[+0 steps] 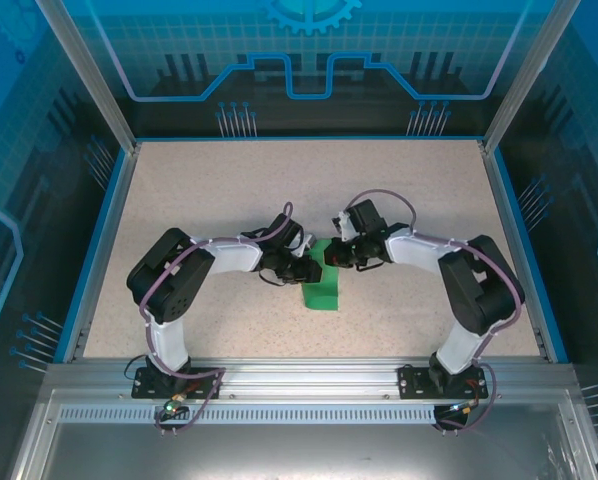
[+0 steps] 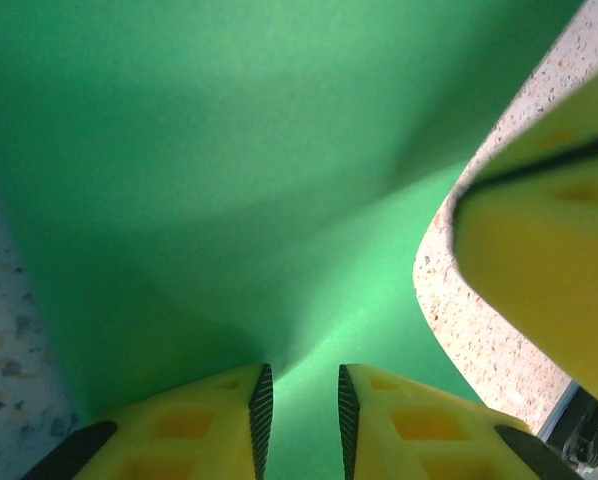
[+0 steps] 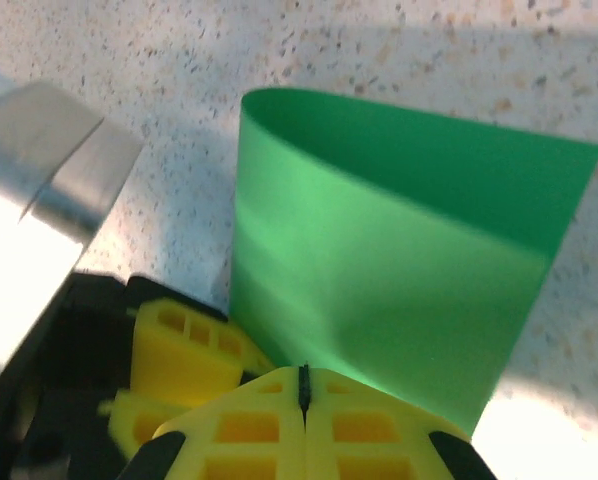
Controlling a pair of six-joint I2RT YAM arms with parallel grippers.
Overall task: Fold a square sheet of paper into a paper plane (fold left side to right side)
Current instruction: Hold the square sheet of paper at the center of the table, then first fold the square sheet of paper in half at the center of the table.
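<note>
Fold in progress at the middle of a speckled beige tabletop (image 1: 199,200). Pinched between the pressed-together fingers of the right gripper (image 3: 304,384): one edge of a thin, bright green square sheet of paper (image 3: 379,260), raised off the surface and curling away ahead of the fingertips into a soft, uncreased loop. Held that way, by the look of it, to carry one side across onto the other without flattening the bend too soon.

Just to the left of that gripper and nearly touching it, the yellow fingers of the left gripper (image 2: 301,390), parted by a narrow slit with green paper showing through the gap. Too wide apart to be clamping so thin a sheet. Probably stationed there to steady the lower layer during the carry-over. Impossible to tell whether actually touching the paper.

No crease pressed flat yet, so judged an early step, with the lining-up of edges and the pressing down to come.

Beyond the paper and both grippers, bare tabletop, lit brightly enough to throw a shadow beside the loop. Around the table, an aluminium frame (image 1: 89,80) and blue-lit panels (image 1: 309,60) printed with circuit-style lines. Behind the arm bases on the near side, a slotted metal rail (image 1: 299,412).
</note>
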